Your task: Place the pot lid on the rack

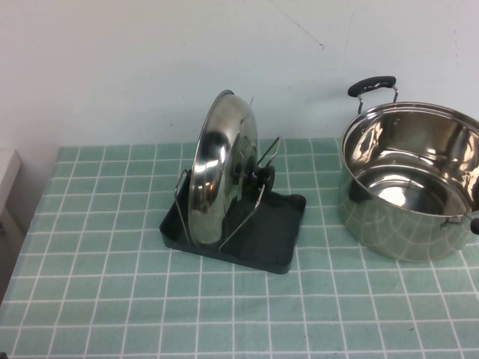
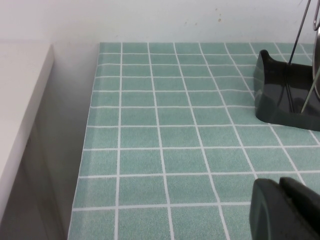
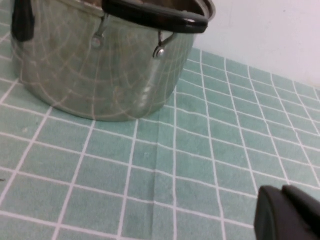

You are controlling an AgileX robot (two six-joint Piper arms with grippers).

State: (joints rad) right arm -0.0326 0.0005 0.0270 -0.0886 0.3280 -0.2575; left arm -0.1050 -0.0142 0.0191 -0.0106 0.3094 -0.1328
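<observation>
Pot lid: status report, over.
Pot lid upright in rack, between wires. Left gripper, right gripper low over table, holding nothing. Pot apart, right.

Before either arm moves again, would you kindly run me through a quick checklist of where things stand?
1. Lid standing on edge in rack: ok.
2. Lid leaning against the wire dividers, knob toward the pot: ok.
3. Pot apart from rack: ok.
4. Left gripper off the rack, over the tablecloth: ok.
5. Right gripper off the pot: ok.
6. Jaws of either gripper open: no.
</observation>
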